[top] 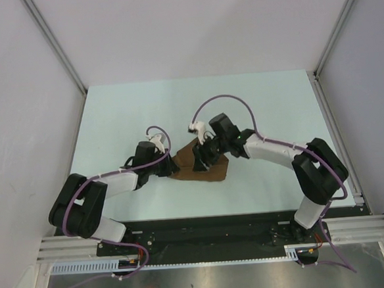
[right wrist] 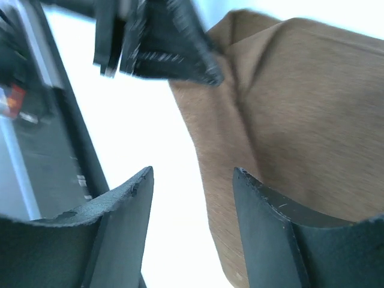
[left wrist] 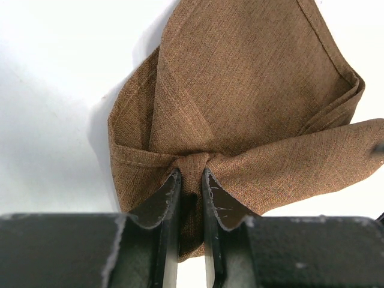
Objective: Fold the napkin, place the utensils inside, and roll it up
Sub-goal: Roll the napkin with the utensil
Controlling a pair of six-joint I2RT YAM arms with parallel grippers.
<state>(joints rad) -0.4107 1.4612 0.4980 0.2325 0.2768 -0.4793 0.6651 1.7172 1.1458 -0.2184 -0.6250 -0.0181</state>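
Observation:
The brown napkin (top: 210,169) lies bunched and partly folded on the table between the two arms. My left gripper (top: 172,165) is shut on its left edge; in the left wrist view the gripper (left wrist: 191,175) pinches a gathered fold of the napkin (left wrist: 240,90), which fans out beyond the fingers. My right gripper (top: 199,165) hangs open just above the napkin. In the right wrist view the gripper (right wrist: 193,180) holds nothing, with the napkin's (right wrist: 300,120) edge by the right finger (right wrist: 258,204). The left gripper (right wrist: 162,42) shows at the top there. The fork and the dark-handled utensil are out of view.
The pale table (top: 124,116) is bounded by grey walls on the left, back and right. A metal rail (top: 212,238) runs along the near edge by the arm bases. A purple cable (top: 225,99) loops above the right wrist.

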